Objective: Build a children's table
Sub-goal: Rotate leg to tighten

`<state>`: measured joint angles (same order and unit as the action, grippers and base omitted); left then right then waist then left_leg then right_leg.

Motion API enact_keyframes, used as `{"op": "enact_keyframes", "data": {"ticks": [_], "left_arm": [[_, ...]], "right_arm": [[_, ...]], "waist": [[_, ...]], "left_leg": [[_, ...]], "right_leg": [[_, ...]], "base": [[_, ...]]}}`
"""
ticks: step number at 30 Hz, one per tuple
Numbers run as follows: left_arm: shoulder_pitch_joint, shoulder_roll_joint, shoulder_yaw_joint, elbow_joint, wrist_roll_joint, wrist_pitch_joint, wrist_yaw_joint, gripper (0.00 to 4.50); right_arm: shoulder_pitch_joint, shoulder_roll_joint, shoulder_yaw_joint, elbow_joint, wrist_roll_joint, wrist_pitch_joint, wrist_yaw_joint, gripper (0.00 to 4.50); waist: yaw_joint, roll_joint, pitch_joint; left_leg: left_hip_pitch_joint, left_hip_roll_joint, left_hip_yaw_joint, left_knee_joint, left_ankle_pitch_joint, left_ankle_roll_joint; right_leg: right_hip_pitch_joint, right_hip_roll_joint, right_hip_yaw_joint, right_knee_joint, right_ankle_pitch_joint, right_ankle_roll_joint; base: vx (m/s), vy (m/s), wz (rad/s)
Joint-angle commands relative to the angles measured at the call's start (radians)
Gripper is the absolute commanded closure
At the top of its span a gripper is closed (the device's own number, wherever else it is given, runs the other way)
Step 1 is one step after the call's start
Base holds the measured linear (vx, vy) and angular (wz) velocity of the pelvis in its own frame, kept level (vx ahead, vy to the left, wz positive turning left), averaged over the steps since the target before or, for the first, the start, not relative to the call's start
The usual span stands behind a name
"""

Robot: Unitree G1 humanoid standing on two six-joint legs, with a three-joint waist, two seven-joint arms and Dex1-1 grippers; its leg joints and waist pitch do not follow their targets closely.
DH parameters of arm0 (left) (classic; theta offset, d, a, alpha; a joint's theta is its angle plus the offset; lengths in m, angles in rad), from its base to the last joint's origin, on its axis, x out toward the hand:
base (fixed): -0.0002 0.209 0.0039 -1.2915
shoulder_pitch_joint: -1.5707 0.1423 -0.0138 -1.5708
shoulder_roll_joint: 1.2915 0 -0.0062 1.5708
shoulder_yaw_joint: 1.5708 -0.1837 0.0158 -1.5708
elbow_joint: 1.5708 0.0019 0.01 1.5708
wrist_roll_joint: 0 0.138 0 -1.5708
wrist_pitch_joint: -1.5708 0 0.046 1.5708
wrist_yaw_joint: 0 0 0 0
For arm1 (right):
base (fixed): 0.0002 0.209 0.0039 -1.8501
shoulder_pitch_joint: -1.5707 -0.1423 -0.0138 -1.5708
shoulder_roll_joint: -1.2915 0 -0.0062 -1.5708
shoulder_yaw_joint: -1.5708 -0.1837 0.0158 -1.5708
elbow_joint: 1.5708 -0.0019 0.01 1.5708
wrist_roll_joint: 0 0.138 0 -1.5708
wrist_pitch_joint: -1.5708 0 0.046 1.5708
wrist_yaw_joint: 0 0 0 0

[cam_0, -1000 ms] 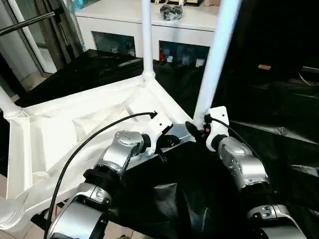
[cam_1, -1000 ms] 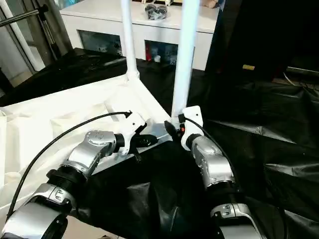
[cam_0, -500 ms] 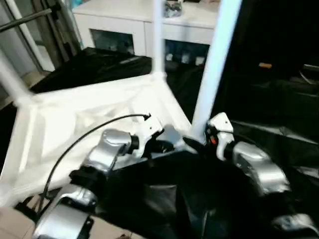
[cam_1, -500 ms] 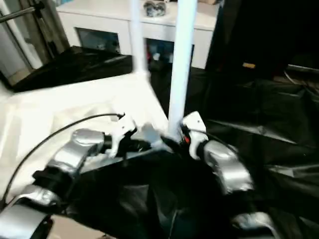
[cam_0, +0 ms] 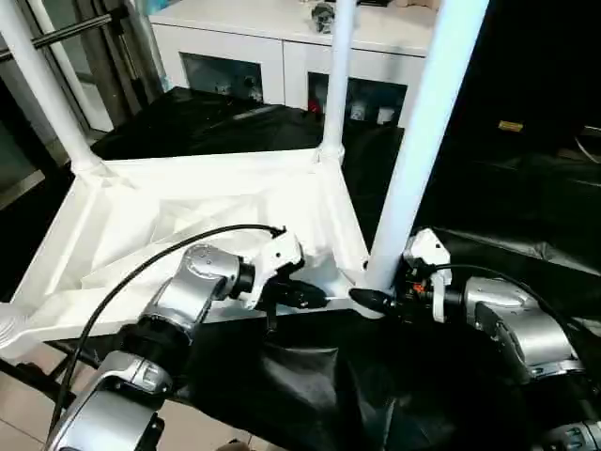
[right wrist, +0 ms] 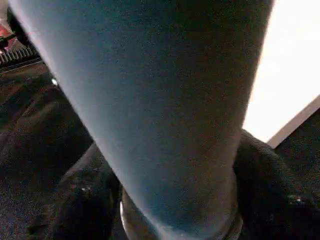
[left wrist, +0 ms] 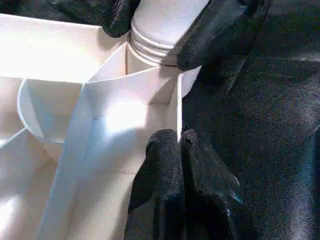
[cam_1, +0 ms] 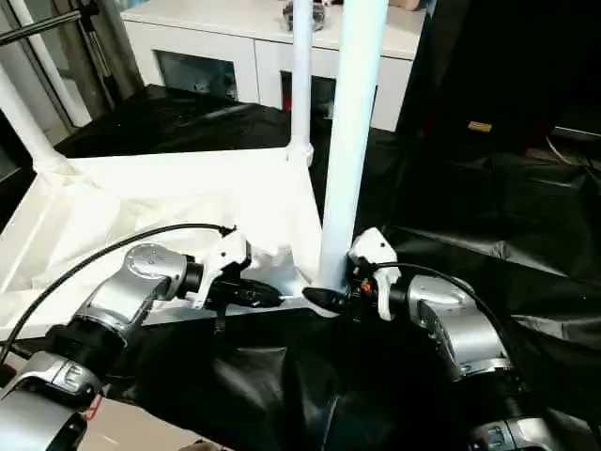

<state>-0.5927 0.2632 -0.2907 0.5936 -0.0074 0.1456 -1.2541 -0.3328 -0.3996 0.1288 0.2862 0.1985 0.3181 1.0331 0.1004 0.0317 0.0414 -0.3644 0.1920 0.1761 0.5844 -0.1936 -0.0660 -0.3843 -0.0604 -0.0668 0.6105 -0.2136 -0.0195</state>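
Your right gripper (cam_0: 368, 299) is now reaching in level from the side, its fingers (right wrist: 82, 200) clasping the base of the near leg (cam_0: 423, 132) where a second ago it approached from below. Your left gripper (left wrist: 181, 145) is staying clenched, fingertips pinched on the thin rim wall of the tabletop (cam_0: 188, 221) just beside that corner socket (left wrist: 55, 117). The upturned children's table is lying on the black-draped work table (cam_0: 526, 197), swung round since before: a far-left leg (cam_0: 42, 80) is now standing in view, and the far leg (cam_0: 336, 75) is sitting further right.
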Motion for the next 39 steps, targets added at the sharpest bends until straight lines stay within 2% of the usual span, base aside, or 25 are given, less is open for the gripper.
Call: {"op": "enact_keyframes", "data": {"ticks": [1, 3, 4, 5, 6, 7, 8, 9, 10, 12, 13, 16, 20, 21, 24, 27, 30, 33, 36, 39], "left_arm": [[-0.007, -0.029, -0.008, -0.028, -0.015, 0.006, 0.031, 4.5], [-0.01, -0.034, -0.004, -0.024, -0.012, 0.012, 0.049, 4.5], [-0.015, -0.044, 0.003, -0.014, -0.008, 0.023, 0.078, 4.5], [-0.018, -0.05, 0.007, -0.008, -0.005, 0.028, 0.095, 4.5], [-0.02, -0.052, 0.008, -0.006, -0.003, 0.03, 0.102, 4.5], [-0.022, -0.056, 0.01, -0.002, -0.001, 0.032, 0.113, 4.5], [-0.038, -0.086, 0.023, 0.029, 0.016, 0.039, 0.195, 4.5], [-0.041, -0.09, 0.025, 0.033, 0.018, 0.04, 0.207, 4.5], [-0.057, -0.123, 0.039, 0.062, 0.028, 0.055, 0.283, 4.5], [-0.071, -0.157, 0.053, 0.084, 0.031, 0.068, 0.35, 4.5], [-0.074, -0.164, 0.056, 0.089, 0.032, 0.07, 0.365, 4.5], [-0.078, -0.192, 0.054, 0.093, 0.032, 0.08, 0.398, 4.5], [-0.07, -0.204, 0.046, 0.083, 0.031, 0.075, 0.389, 4.5], [-0.061, -0.2, 0.041, 0.072, 0.028, 0.06, 0.361, 4.5], [-0.046, -0.183, 0.026, 0.051, 0.022, 0.032, 0.31, 4.5], [-0.039, -0.161, 0.015, 0.036, 0.017, 0.026, 0.271, 4.5], [-0.033, -0.143, 0.007, 0.023, 0.01, 0.032, 0.236, 4.5], [-0.024, -0.105, -0.007, 0.001, -0.001, 0.025, 0.152, 4.5], [-0.016, -0.073, -0.018, -0.014, -0.009, 0.014, 0.087, 4.5], [-0.011, -0.057, -0.024, -0.024, -0.016, 0.008, 0.049, 4.5]], "right_arm": [[0.008, 0.05, 0.068, -0.027, 0.02, 0.026, 0.027, 1.74], [0.002, 0.066, 0.056, -0.009, 0.01, 0.03, -0.012, 1.77], [-0.014, 0.094, 0.038, 0.037, -0.02, 0.025, -0.1, 1.78], [-0.023, 0.108, 0.029, 0.061, -0.036, 0.022, -0.146, 1.78], [-0.027, 0.114, 0.026, 0.071, -0.042, 0.021, -0.165, 1.78], [-0.029, 0.12, 0.022, 0.08, -0.046, 0.021, -0.182, 1.79], [-0.049, 0.164, -0.004, 0.135, -0.068, 0.022, -0.296, 1.8], [-0.051, 0.17, -0.007, 0.142, -0.07, 0.023, -0.311, 1.8], [-0.073, 0.217, -0.036, 0.192, -0.089, 0.034, -0.439, 1.8], [-0.095, 0.261, -0.068, 0.234, -0.093, 0.055, -0.546, 1.81], [-0.1, 0.271, -0.076, 0.244, -0.093, 0.06, -0.57, 1.81], [-0.115, 0.308, -0.082, 0.273, -0.107, 0.055, -0.635, 1.81], [-0.121, 0.324, -0.055, 0.288, -0.136, 0.021, -0.636, 1.81], [-0.122, 0.328, -0.059, 0.286, -0.118, 0.014, -0.603, 1.11], [-0.121, 0.322, -0.062, 0.274, -0.092, 0.019, -0.55, 0.91], [-0.119, 0.296, -0.039, 0.262, -0.103, 0.002, -0.516, 0.67], [-0.114, 0.271, -0.021, 0.249, -0.11, -0.007, -0.479, 0.57], [-0.085, 0.211, 0.011, 0.179, -0.082, -0.021, -0.319, 0.57], [-0.046, 0.143, 0.052, 0.092, -0.057, -0.025, -0.167, 0.57], [-0.03, 0.115, 0.066, 0.063, -0.046, -0.031, -0.112, 0.57]], "waist": [[0.0, -0.013, -0.055], [-0.001, -0.012, -0.053], [-0.002, -0.012, -0.052], [-0.006, -0.01, -0.05], [-0.012, -0.013, -0.046], [-0.012, -0.012, -0.045], [-0.016, -0.012, -0.044], [-0.02, -0.009, -0.04], [-0.025, -0.01, -0.042], [-0.029, -0.012, -0.042], [-0.028, -0.013, -0.043], [-0.027, -0.011, -0.046], [-0.025, -0.01, -0.048], [-0.025, -0.01, -0.047], [-0.025, -0.01, -0.046], [-0.026, -0.01, -0.048], [-0.027, -0.01, -0.052], [-0.024, -0.009, -0.055], [-0.02, -0.009, -0.053], [-0.011, -0.007, -0.052]], "left_leg": [[0.006, 0.048, -0.013, -0.062, -0.096, 0.081], [0.007, 0.048, -0.013, -0.063, -0.111, 0.077], [0.007, 0.047, -0.013, -0.064, -0.119, 0.073], [0.009, 0.046, -0.013, -0.066, -0.14, 0.059], [0.007, 0.044, -0.015, -0.07, -0.164, 0.043], [0.01, 0.045, -0.016, -0.071, -0.178, 0.037], [0.012, 0.045, -0.015, -0.072, -0.194, 0.03], [0.013, 0.045, -0.015, -0.075, -0.208, 0.022], [0.017, 0.044, -0.019, -0.078, -0.229, -0.001], [0.019, 0.043, -0.02, -0.08, -0.234, -0.012], [0.018, 0.042, -0.021, -0.079, -0.229, -0.011], [0.015, 0.042, -0.017, -0.076, -0.193, 0.006], [0.011, 0.04, -0.016, -0.074, -0.168, 0.021], [0.011, 0.039, -0.016, -0.074, -0.174, 0.024], [0.012, 0.042, -0.017, -0.077, -0.19, 0.026], [0.009, 0.043, -0.018, -0.077, -0.17, 0.028], [0.008, 0.043, -0.017, -0.072, -0.132, 0.039], [0.006, 0.043, -0.015, -0.067, -0.105, 0.064], [0.006, 0.045, -0.013, -0.065, -0.102, 0.084], [0.01, 0.048, -0.012, -0.066, -0.13, 0.079]], "right_leg": [[0.048, -0.09, 0.052, -0.067, -0.054, -0.232], [0.046, -0.091, 0.052, -0.07, -0.073, -0.232], [0.046, -0.091, 0.051, -0.071, -0.087, -0.231], [0.041, -0.092, 0.052, -0.075, -0.131, -0.227], [0.045, -0.094, 0.051, -0.082, -0.195, -0.215], [0.043, -0.094, 0.051, -0.086, -0.23, -0.206], [0.04, -0.094, 0.054, -0.09, -0.264, -0.194], [0.036, -0.093, 0.054, -0.093, -0.286, -0.192], [0.037, -0.093, 0.054, -0.095, -0.334, -0.174], [0.035, -0.093, 0.055, -0.098, -0.334, -0.17], [0.038, -0.093, 0.055, -0.097, -0.327, -0.168], [0.038, -0.092, 0.057, -0.093, -0.246, -0.177], [0.042, -0.093, 0.057, -0.089, -0.202, -0.18], [0.042, -0.092, 0.057, -0.09, -0.211, -0.18], [0.041, -0.091, 0.057, -0.092, -0.233, -0.177], [0.046, -0.091, 0.056, -0.086, -0.191, -0.183], [0.048, -0.091, 0.057, -0.076, -0.098, -0.206], [0.053, -0.091, 0.056, -0.068, -0.017, -0.226], [0.054, -0.089, 0.055, -0.066, 0.006, -0.233], [0.05, -0.09, 0.054, -0.071, -0.045, -0.236]], "base": [[0.0, 0.0, 0.0], [0.0, 0.0, 0.0], [0.0, 0.0, 0.0], [0.0, 0.0, 0.0], [0.0, 0.0, 0.0], [0.0, 0.0, 0.0], [0.0, 0.0, 0.0], [0.0, 0.0, 0.0], [0.0, 0.0, 0.0], [0.0, 0.0, 0.0], [0.0, 0.0, 0.0], [0.0, 0.0, 0.0], [0.0, 0.0, 0.0], [0.0, 0.0, 0.0], [0.0, 0.0, 0.0], [0.0, 0.0, 0.0], [0.0, 0.0, 0.0], [0.0, 0.0, 0.0], [0.0, 0.0, 0.0], [0.0, 0.0, 0.0]]}}
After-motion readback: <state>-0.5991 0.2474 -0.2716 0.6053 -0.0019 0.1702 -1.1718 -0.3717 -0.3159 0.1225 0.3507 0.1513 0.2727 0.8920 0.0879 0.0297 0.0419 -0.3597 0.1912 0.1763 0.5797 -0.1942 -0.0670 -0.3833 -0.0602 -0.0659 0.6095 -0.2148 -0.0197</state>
